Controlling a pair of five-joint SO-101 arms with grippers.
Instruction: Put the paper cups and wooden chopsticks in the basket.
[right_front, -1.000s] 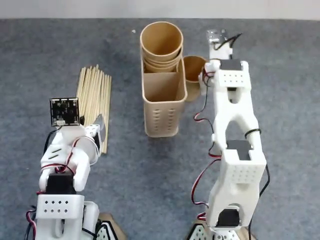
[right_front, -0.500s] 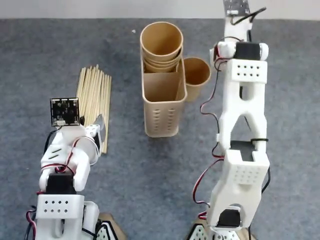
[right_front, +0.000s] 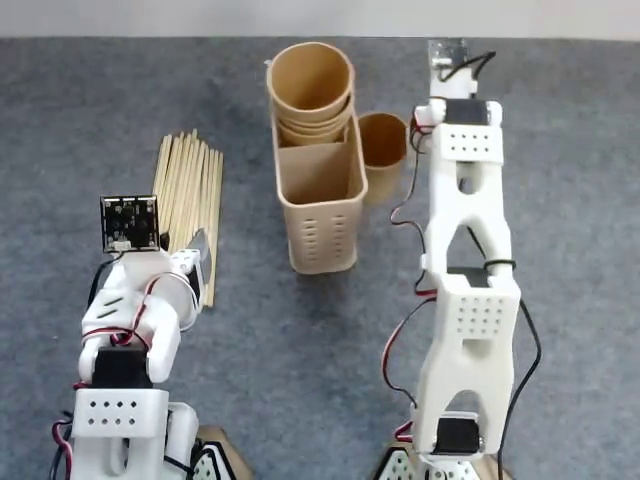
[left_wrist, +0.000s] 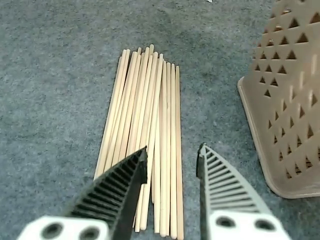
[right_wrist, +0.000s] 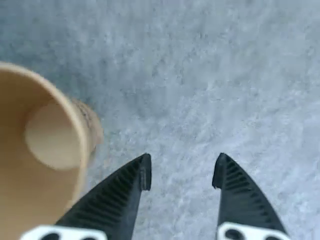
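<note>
A tan perforated basket (right_front: 318, 215) stands mid-table, with a stack of paper cups (right_front: 310, 80) in its far compartment. One more paper cup (right_front: 383, 145) stands upright on the carpet against the basket's right side. A bundle of wooden chopsticks (right_front: 188, 185) lies left of the basket. My left gripper (left_wrist: 172, 152) hangs open over the near ends of the chopsticks (left_wrist: 150, 135). My right gripper (right_wrist: 182, 162) is open above bare carpet, just beside the lone cup (right_wrist: 40, 145), holding nothing. The right arm (right_front: 460, 140) stretches far out next to that cup.
Grey carpet (right_front: 560, 200) covers the whole table. A pale wall edge (right_front: 150, 18) runs along the far side. The basket's near compartment (right_front: 320, 170) holds nothing. Open carpet lies right of the right arm and in front of the basket.
The right arm reached farther back, then pulled in again beside the lone cup. The basket and that cup have shifted slightly left. The left arm has not moved.
</note>
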